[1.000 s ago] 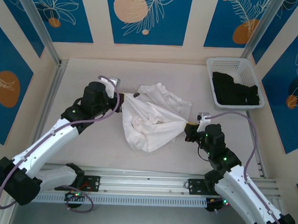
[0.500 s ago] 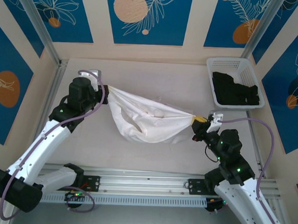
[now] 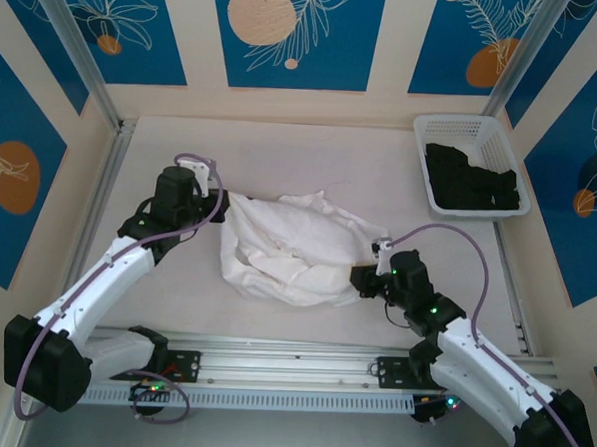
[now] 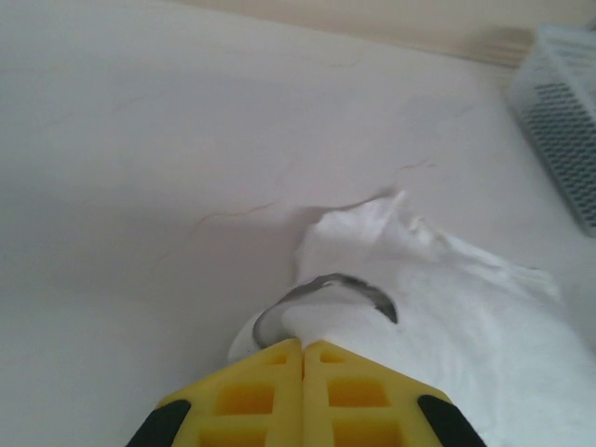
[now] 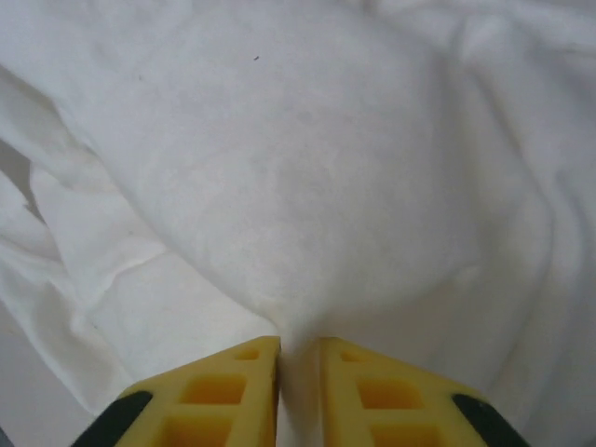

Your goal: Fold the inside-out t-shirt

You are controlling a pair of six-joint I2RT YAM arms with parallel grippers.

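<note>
— Where does the t-shirt (image 3: 292,248) lie?

— It sits crumpled in a wide white heap on the table (image 3: 332,155). That is well to the left of the basket (image 3: 464,121), and nearer the arms' bases than the basket is. The cloth is bunched and creased all over.

— Who has hold of it?

— The left gripper (image 3: 223,194) sits at the shirt's edge farthest from the basket. In the left wrist view its yellow fingers (image 4: 251,391) are pressed tight together. The cloth, with a curved, shadowed hem, comes right up to their tips, so that gripper is clamped on that edge.

— And on the basket's side?

— The right gripper (image 3: 362,277) meets the shirt's edge closest to the basket, though well short of the basket itself. In the right wrist view its fingers (image 5: 223,391) stand a narrow slit apart, and creases in the cloth run down into that slit. I cannot tell whether they pinch the cloth or merely straddle it.

— What about the basket itself?

— It is white plastic mesh, at the table's far right corner, apart from the shirt and both arms. A black garment (image 3: 471,180) lies inside it.
</note>
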